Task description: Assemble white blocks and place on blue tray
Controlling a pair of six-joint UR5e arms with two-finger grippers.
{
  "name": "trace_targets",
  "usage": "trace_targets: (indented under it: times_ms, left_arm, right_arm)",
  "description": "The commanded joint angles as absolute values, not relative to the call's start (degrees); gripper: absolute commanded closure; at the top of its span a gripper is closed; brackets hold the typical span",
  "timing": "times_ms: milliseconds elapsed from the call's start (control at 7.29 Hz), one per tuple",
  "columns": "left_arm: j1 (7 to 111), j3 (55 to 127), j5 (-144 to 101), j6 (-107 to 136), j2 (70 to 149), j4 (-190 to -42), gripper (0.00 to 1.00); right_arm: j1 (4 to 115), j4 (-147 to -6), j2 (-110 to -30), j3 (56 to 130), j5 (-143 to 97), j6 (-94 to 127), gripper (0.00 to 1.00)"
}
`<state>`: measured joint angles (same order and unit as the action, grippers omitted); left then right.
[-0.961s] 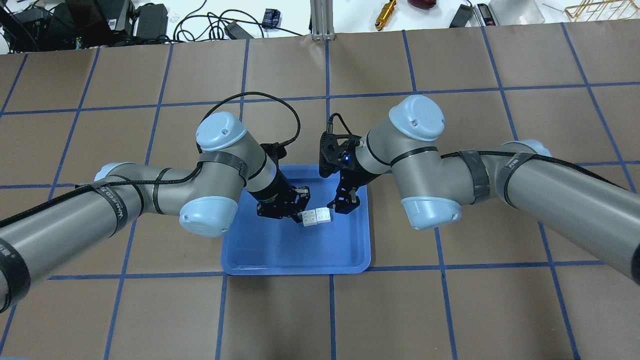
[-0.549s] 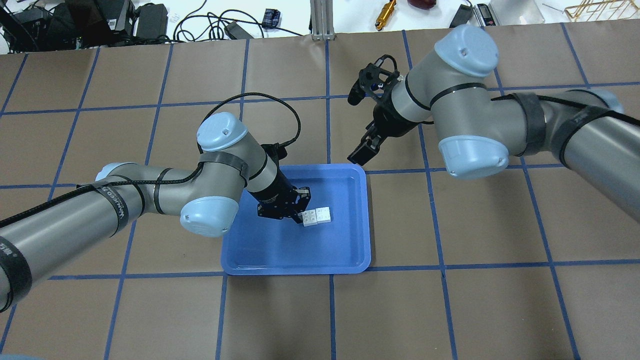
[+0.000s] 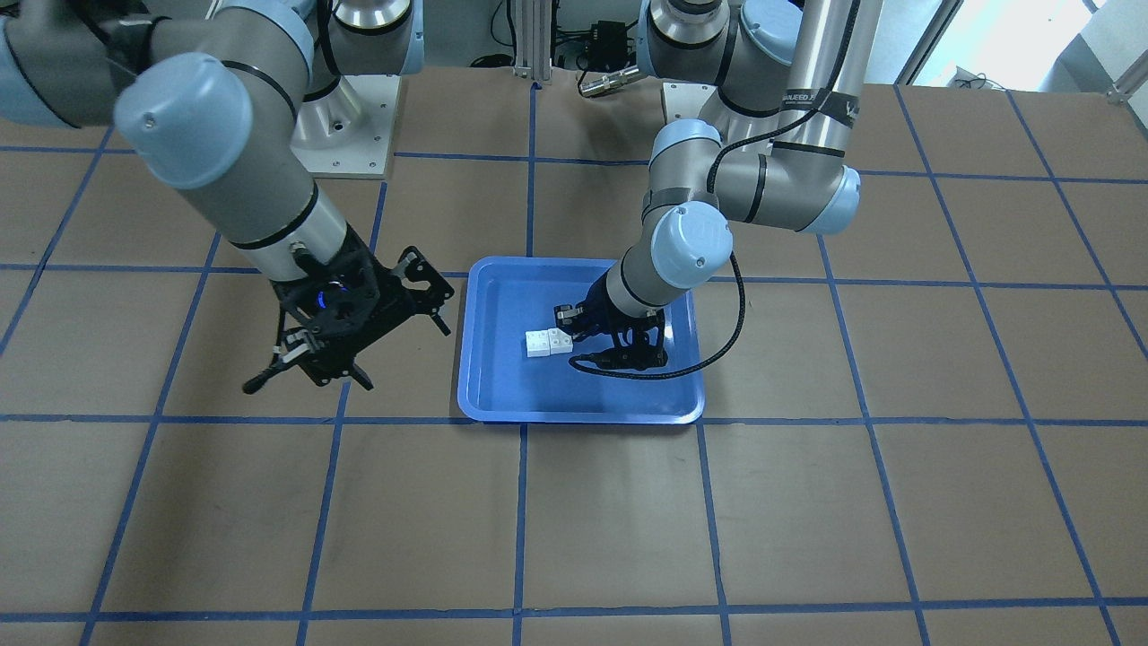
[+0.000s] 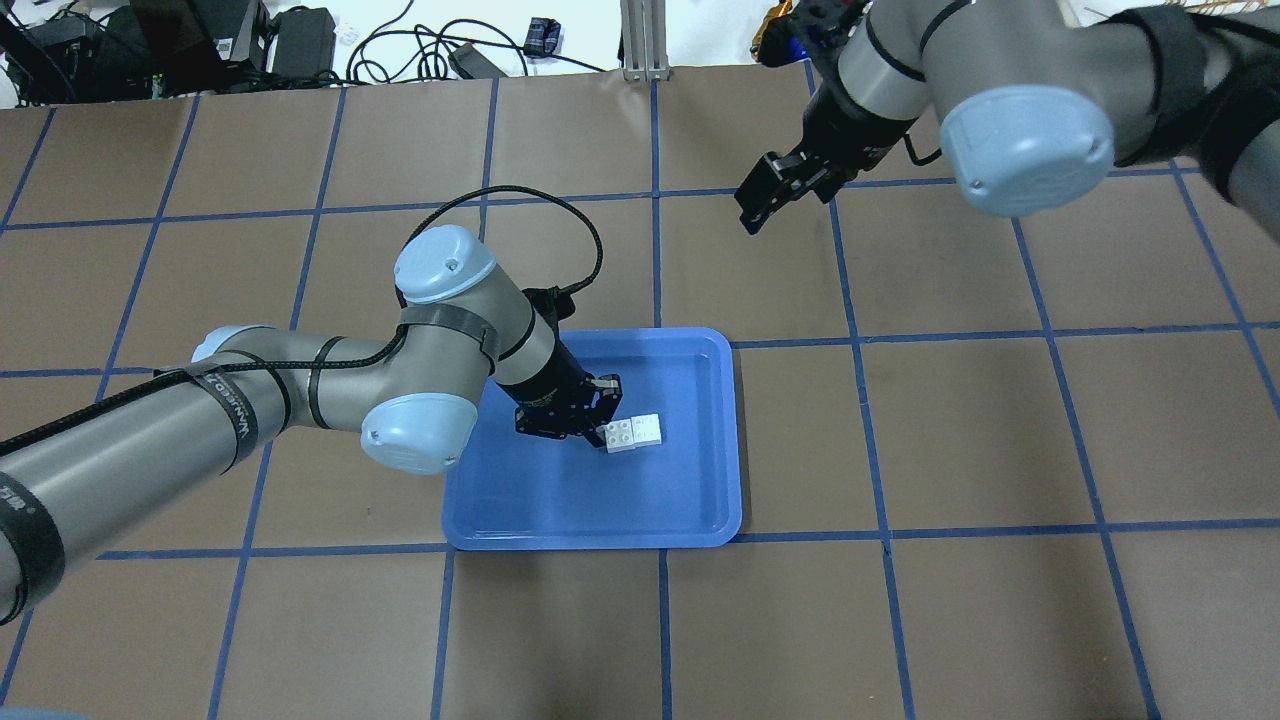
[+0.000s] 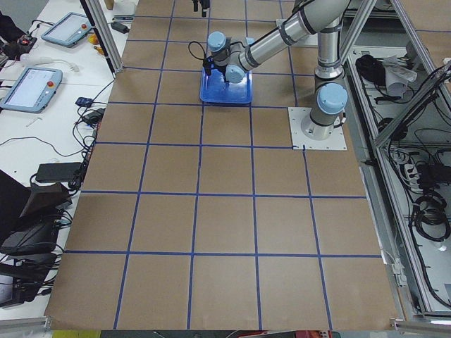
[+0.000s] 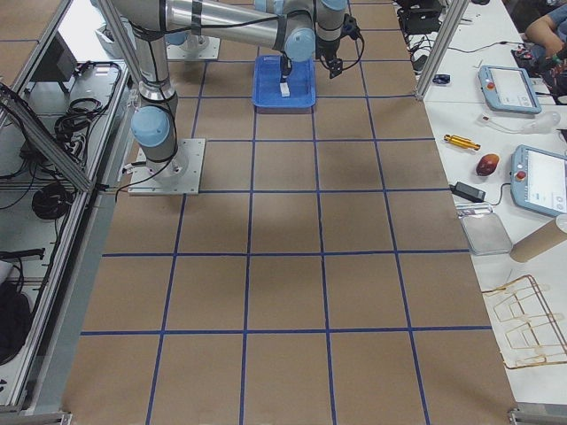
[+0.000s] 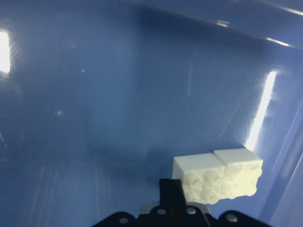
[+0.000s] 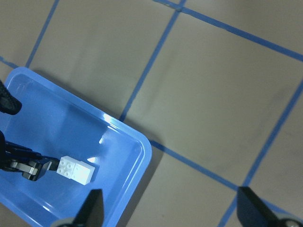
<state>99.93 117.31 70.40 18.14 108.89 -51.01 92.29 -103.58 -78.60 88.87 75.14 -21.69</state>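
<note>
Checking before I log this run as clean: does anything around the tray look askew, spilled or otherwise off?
Nothing stands out. The white blocks sit joined inside the blue tray, clear of its rim, with the left gripper at one end. The right gripper hangs open over the table, off the tray.

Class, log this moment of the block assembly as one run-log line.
white blocks: joined, inside blue tray | left gripper: at blocks' end, grip unclear | right gripper: open, empty, away from tray
</note>
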Motion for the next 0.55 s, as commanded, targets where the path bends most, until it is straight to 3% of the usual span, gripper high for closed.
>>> trace_targets:
  times_ms: [0,412]
  left_arm:
    - [99.93,117.25,70.31,18.02,108.98,-50.72,1.0]
    - [99.93,117.25,70.31,17.93,108.98,-49.92,1.0]
  right_arm:
    - [89.22,-91.26,-80.06,80.88,81.79,-11.02,0.0]
    - [86.13,-77.93,-84.36,81.2,86.54,-5.12,0.0]
